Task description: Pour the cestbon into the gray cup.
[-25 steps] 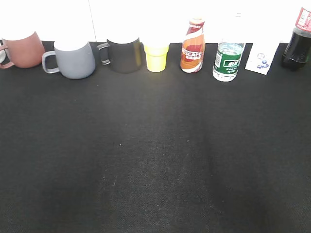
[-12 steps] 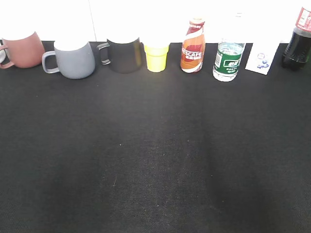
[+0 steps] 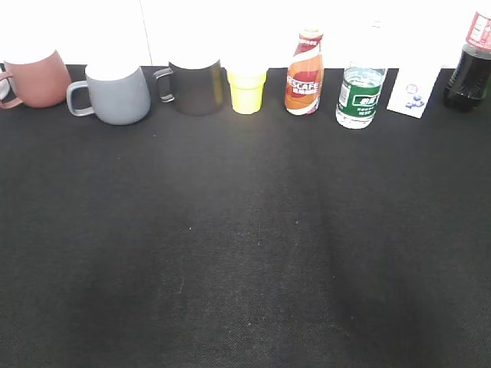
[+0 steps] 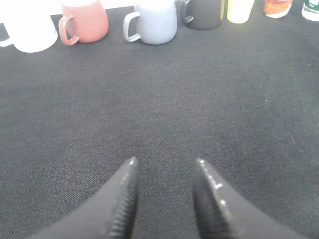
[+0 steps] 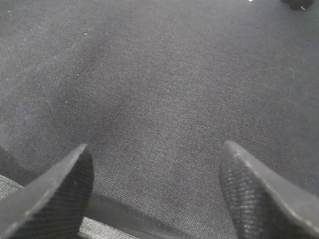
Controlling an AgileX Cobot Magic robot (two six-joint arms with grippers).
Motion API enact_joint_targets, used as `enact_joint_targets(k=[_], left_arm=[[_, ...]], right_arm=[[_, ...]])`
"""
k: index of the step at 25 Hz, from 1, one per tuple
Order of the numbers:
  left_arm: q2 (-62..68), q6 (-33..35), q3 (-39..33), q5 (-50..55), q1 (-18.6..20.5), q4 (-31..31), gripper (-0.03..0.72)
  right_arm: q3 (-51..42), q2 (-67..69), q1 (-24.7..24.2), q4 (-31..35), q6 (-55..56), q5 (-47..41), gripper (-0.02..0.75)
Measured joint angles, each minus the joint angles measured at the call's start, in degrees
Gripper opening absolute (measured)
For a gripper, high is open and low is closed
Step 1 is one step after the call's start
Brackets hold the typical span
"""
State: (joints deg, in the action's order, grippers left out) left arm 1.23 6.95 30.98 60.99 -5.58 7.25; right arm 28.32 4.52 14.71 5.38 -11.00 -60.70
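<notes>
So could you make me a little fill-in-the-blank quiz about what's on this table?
1. The gray cup stands between the reddish-pink mug and the ____ mug.
2. The cestbon wears a ____ label.
3. Right beside the Nescafe bottle, on its left in the exterior view, sits a small ____ cup.
4. The left claw holds ____ between its fingers.

Missing words: black; green; yellow; nothing
</notes>
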Motion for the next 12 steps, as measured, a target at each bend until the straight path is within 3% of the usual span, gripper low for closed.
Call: enact_joint_targets(k=[5, 12], left_arm=[[0.0, 0.0, 0.0, 0.0, 0.0, 0.0, 0.253], [0.0, 0.0, 0.0, 0.0, 0.0, 0.0, 0.239]], right_arm=[[0.0, 0.0, 0.0, 0.0, 0.1, 0.0, 0.589], [0.0, 0.0, 0.0, 0.0, 0.1, 0.2, 0.587]])
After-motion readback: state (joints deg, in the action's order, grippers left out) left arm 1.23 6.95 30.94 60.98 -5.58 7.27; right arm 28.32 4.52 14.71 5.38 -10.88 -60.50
